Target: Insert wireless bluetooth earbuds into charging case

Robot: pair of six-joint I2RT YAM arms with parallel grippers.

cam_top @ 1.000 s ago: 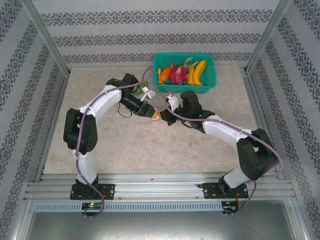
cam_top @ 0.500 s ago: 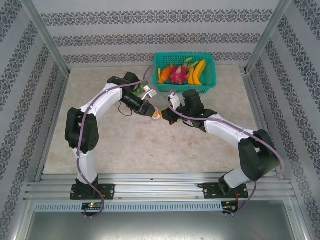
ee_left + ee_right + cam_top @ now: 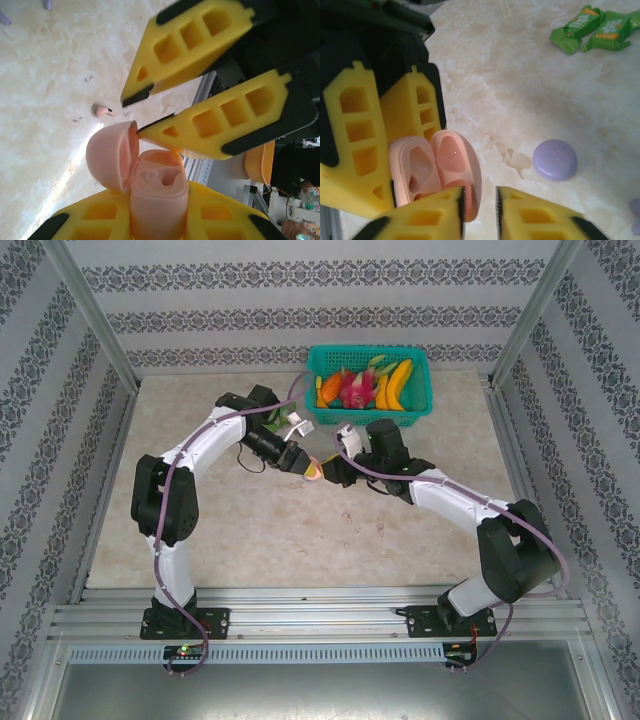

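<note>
Pink earbud [image 3: 103, 111] lies loose on table [image 3: 40, 75], near the open pink case [image 3: 159, 200]. Cavity blurry, can't tell if a bud sits inside. L gripper [image 3: 160, 218] clamped on case body. R gripper [image 3: 480, 202] jaws slightly apart, empty, one tip at lid. Lilac case [image 3: 555, 160] closed, apart.

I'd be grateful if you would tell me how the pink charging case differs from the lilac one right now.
The pink charging case is hinged open, showing its moulded wells; the lilac case is closed. The pink charging case is held in the left gripper; the lilac case lies flat on the table. Both are small, rounded and pastel.
</note>
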